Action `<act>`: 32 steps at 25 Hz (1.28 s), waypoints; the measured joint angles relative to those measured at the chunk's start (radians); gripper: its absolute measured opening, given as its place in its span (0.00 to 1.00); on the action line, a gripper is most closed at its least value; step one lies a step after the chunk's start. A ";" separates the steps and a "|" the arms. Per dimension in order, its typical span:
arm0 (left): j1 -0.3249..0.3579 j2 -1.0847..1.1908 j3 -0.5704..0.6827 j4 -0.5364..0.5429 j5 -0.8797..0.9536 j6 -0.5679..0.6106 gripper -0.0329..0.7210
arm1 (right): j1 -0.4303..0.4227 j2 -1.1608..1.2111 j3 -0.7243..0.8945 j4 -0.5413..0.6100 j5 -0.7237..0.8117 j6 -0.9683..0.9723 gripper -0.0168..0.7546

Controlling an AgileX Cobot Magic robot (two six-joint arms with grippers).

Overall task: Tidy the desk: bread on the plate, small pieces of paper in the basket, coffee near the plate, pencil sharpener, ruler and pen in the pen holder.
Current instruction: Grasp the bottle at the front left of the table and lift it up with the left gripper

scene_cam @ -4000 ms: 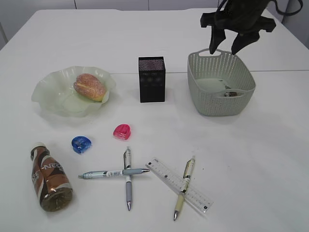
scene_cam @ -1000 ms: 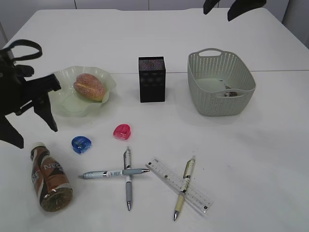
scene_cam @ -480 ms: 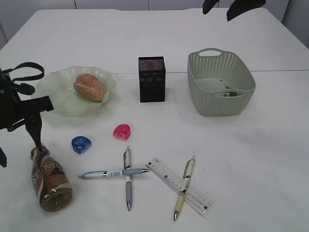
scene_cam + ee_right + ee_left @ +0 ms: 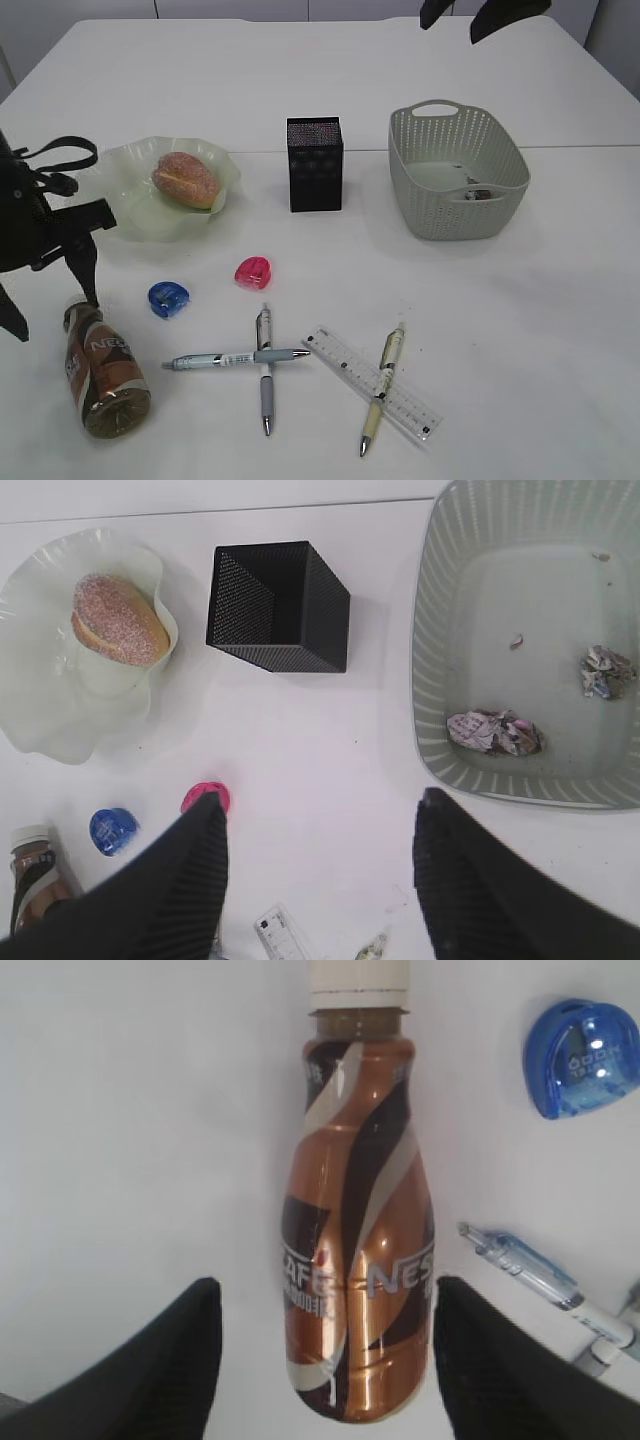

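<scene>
Coffee [image 4: 103, 367] lies on its side at the desk's [image 4: 520, 320] near left corner, cap toward the plate [image 4: 120, 195]. The left gripper [image 4: 50, 300] hangs over the bottle, its open jaws just above the body without touching, as the left wrist view shows. Right of the coffee lie crossed pens [image 4: 262, 360], then the ruler [image 4: 372, 383] under another pen [image 4: 382, 388]. Between coffee and plate sit a blue sharpener [image 4: 168, 298] and a pink one [image 4: 253, 271]. The bread [image 4: 186, 179] rests on the plate. Right of the plate stands the pen holder [image 4: 314, 164], then the basket [image 4: 456, 185] holding paper scraps [image 4: 492, 731]. The right gripper [image 4: 462, 22] hovers beyond the basket, jaws apart and empty.
</scene>
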 joint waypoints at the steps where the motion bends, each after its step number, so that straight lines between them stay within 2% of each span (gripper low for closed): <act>1: 0.000 0.010 0.000 -0.004 -0.011 0.000 0.70 | 0.000 0.000 0.000 0.000 0.000 0.000 0.59; 12: 0.002 0.089 0.000 -0.008 -0.103 0.000 0.72 | 0.000 0.000 0.000 0.000 0.000 0.000 0.59; 32: 0.010 0.216 0.000 -0.050 -0.142 0.004 0.72 | 0.000 0.000 0.000 0.000 0.000 -0.004 0.59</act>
